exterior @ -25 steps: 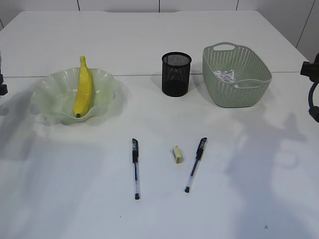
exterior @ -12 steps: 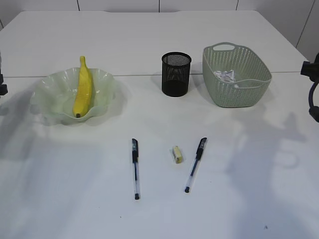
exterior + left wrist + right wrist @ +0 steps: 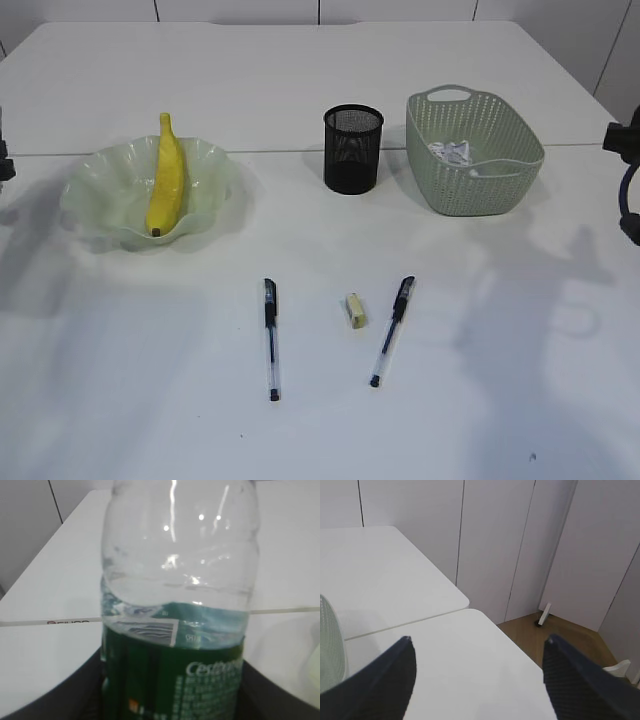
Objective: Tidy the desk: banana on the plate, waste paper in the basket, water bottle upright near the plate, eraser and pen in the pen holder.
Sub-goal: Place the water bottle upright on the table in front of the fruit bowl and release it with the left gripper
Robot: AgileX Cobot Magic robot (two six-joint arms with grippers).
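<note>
Water bottle (image 3: pixel 175 610) is held upright in the left gripper (image 3: pixel 172 700), over the desk's (image 3: pixel 120 400) left part. Toward the left edge, the banana (image 3: pixel 166 178) lies on the plate (image 3: pixel 95 190). Two pens (image 3: pixel 270 335) (image 3: pixel 392 328) flank the eraser (image 3: pixel 355 309) near the front middle. Behind, the pen holder (image 3: pixel 353 148) stands beside the basket (image 3: pixel 475 150), where waste paper (image 3: pixel 455 152) is seen. The right gripper (image 3: pixel 477 645) is spread wide, holding nothing, over the right edge.

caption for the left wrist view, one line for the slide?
Left gripper holds the upright water bottle close to camera, white desk behind.
</note>
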